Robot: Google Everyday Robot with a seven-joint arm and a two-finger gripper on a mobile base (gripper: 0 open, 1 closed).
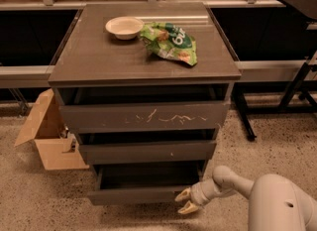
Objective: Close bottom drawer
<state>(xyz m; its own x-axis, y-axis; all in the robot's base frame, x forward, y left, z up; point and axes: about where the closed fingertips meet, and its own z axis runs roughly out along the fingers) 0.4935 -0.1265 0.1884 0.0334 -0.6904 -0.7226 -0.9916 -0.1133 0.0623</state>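
Note:
The bottom drawer (136,195) is the lowest of three dark grey-brown drawers in a small cabinet. It stands pulled out a little, and its shallow dark box shows above its plain front. My gripper (184,201) is at the right end of that drawer front, low by the floor, with its two yellowish fingers (183,194) spread apart and holding nothing. It touches or nearly touches the front's right corner. My white arm (233,180) reaches in from the lower right.
On the cabinet top (99,61) stand a white bowl (124,27) and a green snack bag (171,40). An open cardboard box (49,136) sits on the floor at the cabinet's left. Black table legs (292,93) stand at the right. The floor is speckled.

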